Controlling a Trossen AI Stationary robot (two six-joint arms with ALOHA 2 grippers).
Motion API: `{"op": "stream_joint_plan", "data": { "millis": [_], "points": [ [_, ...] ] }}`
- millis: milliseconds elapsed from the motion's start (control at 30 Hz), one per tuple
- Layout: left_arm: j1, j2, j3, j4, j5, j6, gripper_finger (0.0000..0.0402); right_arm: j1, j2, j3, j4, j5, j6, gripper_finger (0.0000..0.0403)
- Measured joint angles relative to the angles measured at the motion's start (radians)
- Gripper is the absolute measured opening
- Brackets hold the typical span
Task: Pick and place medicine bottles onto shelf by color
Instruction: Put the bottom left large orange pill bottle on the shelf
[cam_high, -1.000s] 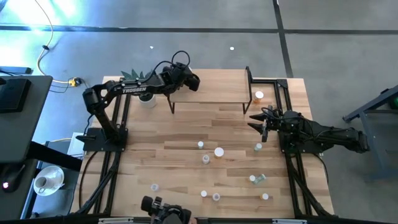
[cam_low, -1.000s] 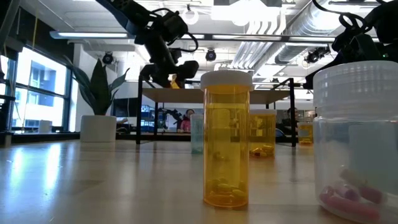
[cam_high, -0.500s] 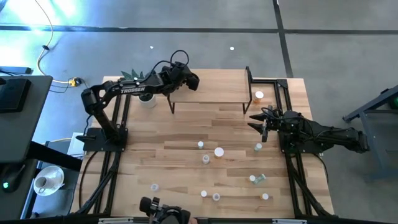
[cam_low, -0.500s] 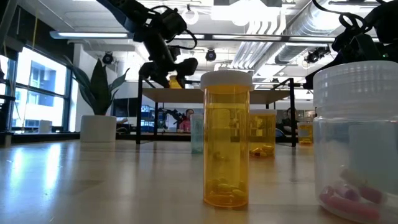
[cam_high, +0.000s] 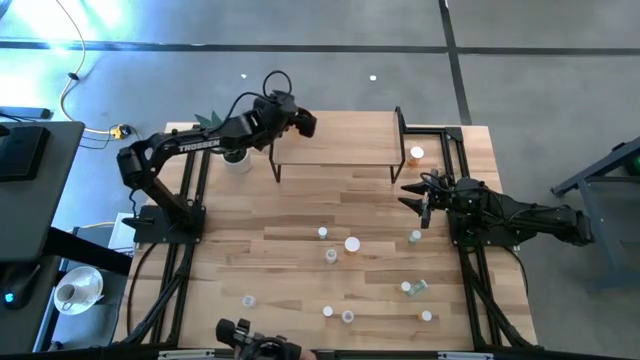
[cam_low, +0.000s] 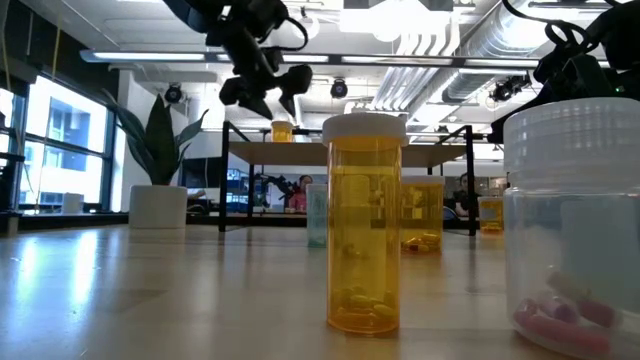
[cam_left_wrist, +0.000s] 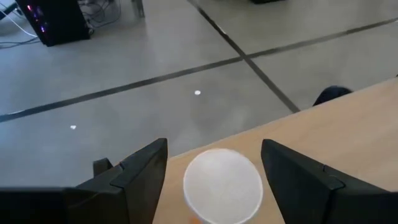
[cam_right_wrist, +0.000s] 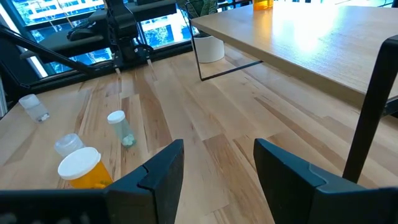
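The left gripper (cam_high: 303, 122) is hovering at the upper left of the high view, above the left end of the shelf (cam_high: 345, 140). Its jaws are spread and holding nothing. An orange bottle (cam_low: 283, 131) is standing upright on the shelf directly beneath them, its white cap (cam_left_wrist: 222, 183) showing between the fingers in the left wrist view.

The right gripper (cam_high: 412, 199) is waiting at centre right, just off the shelf's right leg. Its jaws are parted and empty.

Handling, as a judgement: these bottles look like light, rigid plastic with smooth walls, so they are likely to slip or tip. A grip across the body just under the cap looks safest. Standing ones look simpler to take than the one lying tilted at lower right.

Count in the high view:
- One orange bottle on the shelf, largely hidden there by the gripper.
- One orange-bodied bottle (cam_high: 416, 154) on the counter (cam_high: 300, 215) beside the shelf's right end.
- About nine loose bottles (cam_high: 352, 244) across the lower half of the counter.

Colours of the small ones cannot be told reliably.
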Motion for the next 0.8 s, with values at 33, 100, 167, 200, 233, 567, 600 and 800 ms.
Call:
{"op": "stream_joint_plan", "data": {
  "millis": [33,100,167,200,233,567,600,800],
  "points": [
    [-0.004,-0.005,0.0,0.004,0.0,0.0,0.0251,0.0,0.0,0.0,0.0,0.0,0.0,0.0185],
    [-0.014,-0.011,0.0,0.017,0.005,0.0,0.0251,0.0,0.0,0.0,0.0,0.0,0.0,0.0185],
    [-0.033,-0.014,0.0,0.045,0.019,0.007,0.0251,0.0,0.0,0.0,0.0,0.0,0.0,0.0185],
    [-0.043,-0.014,0.0,0.062,0.028,0.015,0.0251,0.0,0.0,0.0,0.0,0.0,0.0,0.0185],
    [-0.053,-0.014,0.0,0.075,0.035,0.025,0.0251,0.0,0.0,0.0,0.0,0.0,0.0,0.0185],
    [-0.157,0.014,0.002,0.108,-0.009,0.041,0.0251,0.0,0.0,0.0,0.0,0.0,0.0,0.0185],
    [-0.159,0.026,0.0,0.101,-0.013,0.038,0.0251,0.0,0.0,0.0,0.0,0.0,0.0,0.0185],
    [-0.166,0.085,0.0,0.131,-0.028,0.026,0.0251,0.0,0.0,0.0,0.0,0.0,0.0,0.0185]
  ]
}}
